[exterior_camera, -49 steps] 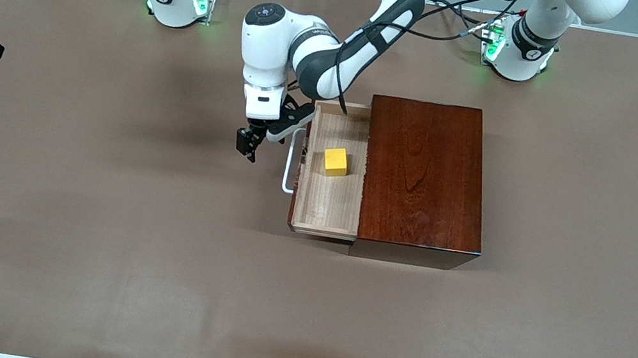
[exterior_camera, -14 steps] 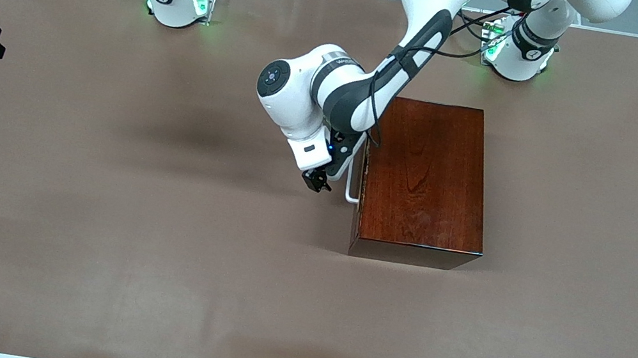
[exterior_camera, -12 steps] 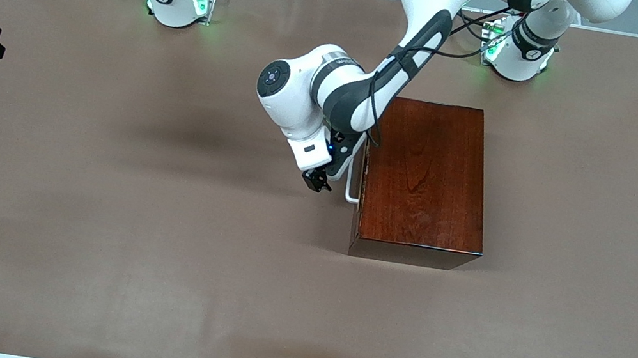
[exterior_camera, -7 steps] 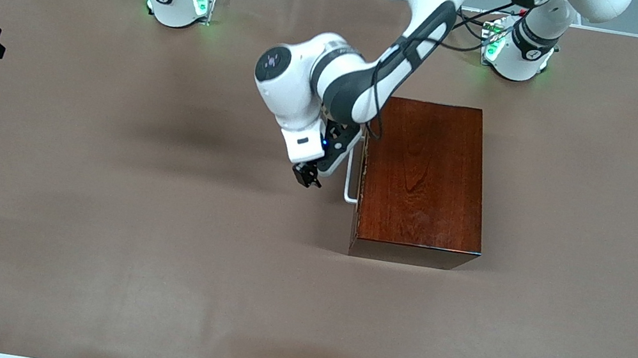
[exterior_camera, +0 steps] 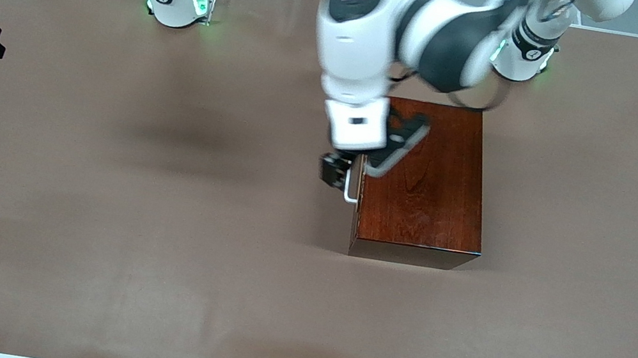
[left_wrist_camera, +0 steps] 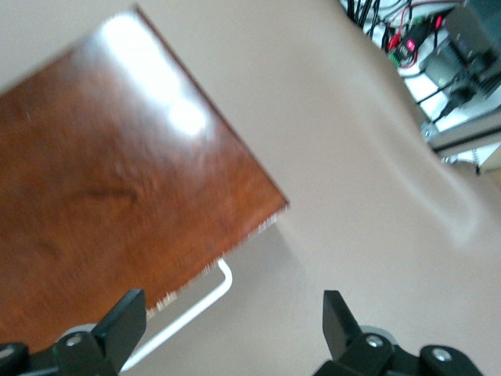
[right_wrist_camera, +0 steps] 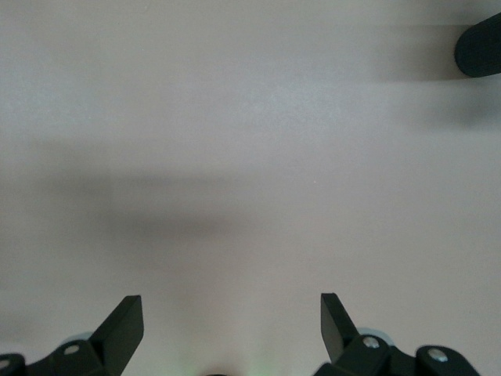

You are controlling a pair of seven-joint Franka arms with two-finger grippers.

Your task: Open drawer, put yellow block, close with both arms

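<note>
So the glossy mahogany-coloured wooden box sits on the brown cloth-covered table, toward the left arm's end, and its drawer with the dark reddish-brown front is pushed all the way in, flush with the box. The white U-shaped bar handle sticks out of the drawer front on the side facing the right arm's end of the table. The small yellow cube isn't visible in any view, so I can't say where it is. The left arm's black two-finger gripper is up in the air over the table right beside that handle, not touching it; in its wrist view the gripper has its jaws spread wide with nothing between them, looking down on the box top and handle. The right arm waits, and its gripper hangs over bare table with jaws wide apart too, holding nothing.
</note>
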